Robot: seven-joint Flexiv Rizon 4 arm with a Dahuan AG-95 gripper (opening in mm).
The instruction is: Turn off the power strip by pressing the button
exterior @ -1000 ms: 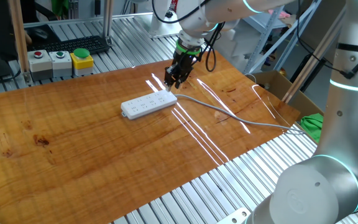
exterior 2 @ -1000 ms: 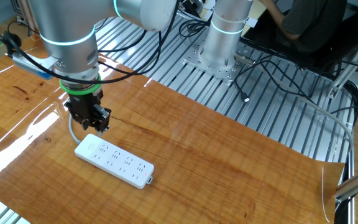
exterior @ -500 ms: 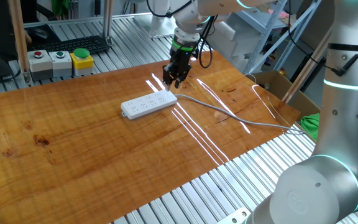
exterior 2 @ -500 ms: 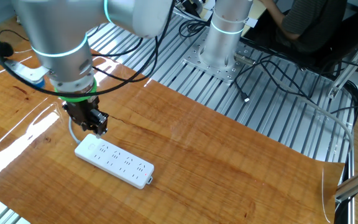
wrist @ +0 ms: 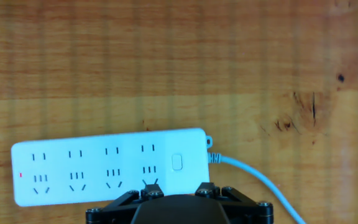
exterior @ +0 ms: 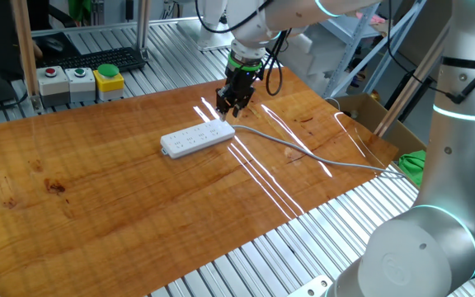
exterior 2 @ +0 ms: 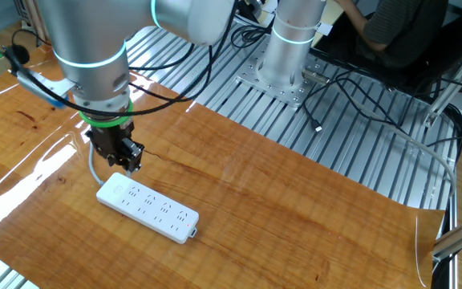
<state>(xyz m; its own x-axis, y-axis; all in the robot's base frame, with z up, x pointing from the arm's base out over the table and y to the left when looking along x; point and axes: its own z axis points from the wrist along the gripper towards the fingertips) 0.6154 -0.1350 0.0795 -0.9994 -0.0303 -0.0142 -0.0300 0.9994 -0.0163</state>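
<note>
The big wooden desk (exterior: 97, 190) fills most of each picture. On it lies the power strip (exterior: 196, 139), a long white bar, flat on the wood near the middle. A thin grey cable (exterior: 303, 153) runs out of one end and trails off toward the desk's edge.

The robot arm (exterior 2: 95, 48) comes down from above, and its pincer (exterior 2: 127, 164) hangs over the cabled end of the strip. From both side cameras it looks a little way above the strip and does not seem to touch it. The pincer is partly open, though the side cameras show its tips only from afar; the hand camera shows only the black body at the bottom.

In the hand view, the strip's long way runs across the picture, left to right. The button (wrist: 178, 162) is a tiny pale switch between the last sockets and the cable. It sits just ahead of the pincer's body, a little to one side of its middle.

So the button looks almost straight under the pincer. I think the next move is to go down, maybe with a tiny shift along the strip, and press it. The button is very small, so missing it and hitting bare plastic would be easy.
</note>
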